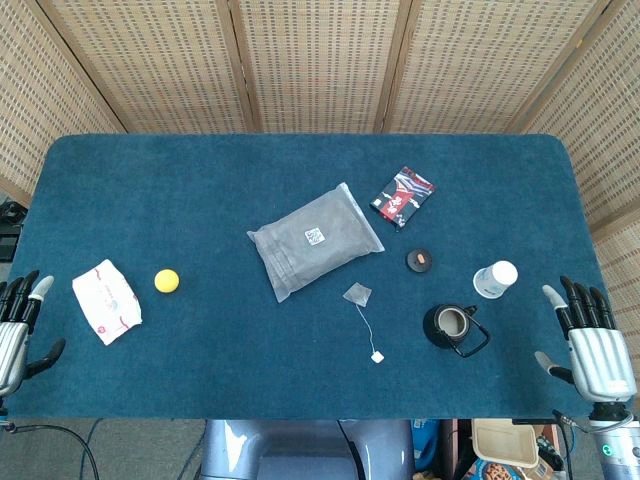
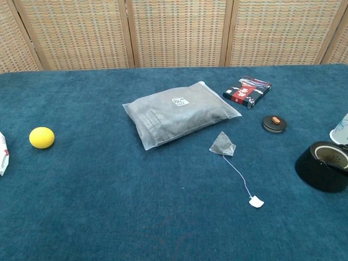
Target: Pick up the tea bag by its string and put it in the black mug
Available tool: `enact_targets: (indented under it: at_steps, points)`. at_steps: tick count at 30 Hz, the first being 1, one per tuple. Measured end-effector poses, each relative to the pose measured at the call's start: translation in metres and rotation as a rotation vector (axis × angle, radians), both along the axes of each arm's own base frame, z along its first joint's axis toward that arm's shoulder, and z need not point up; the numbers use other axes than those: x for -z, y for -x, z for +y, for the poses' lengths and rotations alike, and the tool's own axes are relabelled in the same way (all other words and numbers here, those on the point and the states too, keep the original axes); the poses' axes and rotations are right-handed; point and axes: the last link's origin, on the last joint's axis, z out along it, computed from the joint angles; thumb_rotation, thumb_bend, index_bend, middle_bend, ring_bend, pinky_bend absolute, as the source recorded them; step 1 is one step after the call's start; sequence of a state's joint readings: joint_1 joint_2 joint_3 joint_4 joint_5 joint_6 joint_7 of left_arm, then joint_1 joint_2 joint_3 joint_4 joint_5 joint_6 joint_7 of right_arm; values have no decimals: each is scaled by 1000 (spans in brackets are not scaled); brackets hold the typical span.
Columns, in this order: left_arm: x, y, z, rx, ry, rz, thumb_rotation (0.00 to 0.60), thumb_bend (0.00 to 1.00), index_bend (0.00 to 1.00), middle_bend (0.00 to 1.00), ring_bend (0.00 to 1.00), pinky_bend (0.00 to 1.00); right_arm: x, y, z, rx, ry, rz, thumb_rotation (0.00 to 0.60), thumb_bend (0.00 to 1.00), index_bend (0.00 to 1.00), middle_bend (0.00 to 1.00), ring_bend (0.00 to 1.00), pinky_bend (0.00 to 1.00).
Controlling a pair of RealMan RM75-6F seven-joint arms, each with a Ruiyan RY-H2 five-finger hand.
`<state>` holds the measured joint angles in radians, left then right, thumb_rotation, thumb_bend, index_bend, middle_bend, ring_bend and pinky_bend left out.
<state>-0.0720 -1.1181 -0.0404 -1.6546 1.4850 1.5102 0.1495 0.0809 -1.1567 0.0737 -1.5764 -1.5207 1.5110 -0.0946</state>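
Observation:
A grey pyramid tea bag lies on the blue table, just in front of a grey pouch. Its thin string runs toward the table's front edge and ends in a small white tag. The black mug stands upright to the right of the tag, its handle pointing front right. My left hand hovers at the table's left edge, fingers spread, holding nothing. My right hand hovers at the right edge, likewise spread and free. Neither hand shows in the chest view.
A grey plastic pouch lies mid-table. A red-black packet, a small black lid and a white cup sit near the mug. A yellow ball and white wipes pack lie left.

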Motion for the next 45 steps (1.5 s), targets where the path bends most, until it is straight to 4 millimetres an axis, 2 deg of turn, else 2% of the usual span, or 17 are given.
enact_targets:
  at_steps: [24,31,34,40,45]
  points:
    - [-6,-3,-3,15,-18,1,600,324,31,0,0,0,-3,-5,-1,-39,-5,-46,600,252,116,96,0,73]
    - [-9,-5,-3,25,-13,16,600,324,31,0,0,0,-4,-20,-9,-119,-64,-137,600,252,116,149,5,73]
    - [-10,-6,-2,29,-14,20,600,323,31,0,0,0,-4,-31,-16,-172,-104,-165,600,252,116,178,43,76]
    - [-12,-7,-2,30,-13,27,600,323,31,0,0,0,-4,-49,-29,-237,-169,-199,600,252,141,268,137,178]
    - [-15,-8,0,33,-10,40,600,323,31,0,0,0,2,-72,-41,-318,-259,-242,600,252,197,383,285,364]
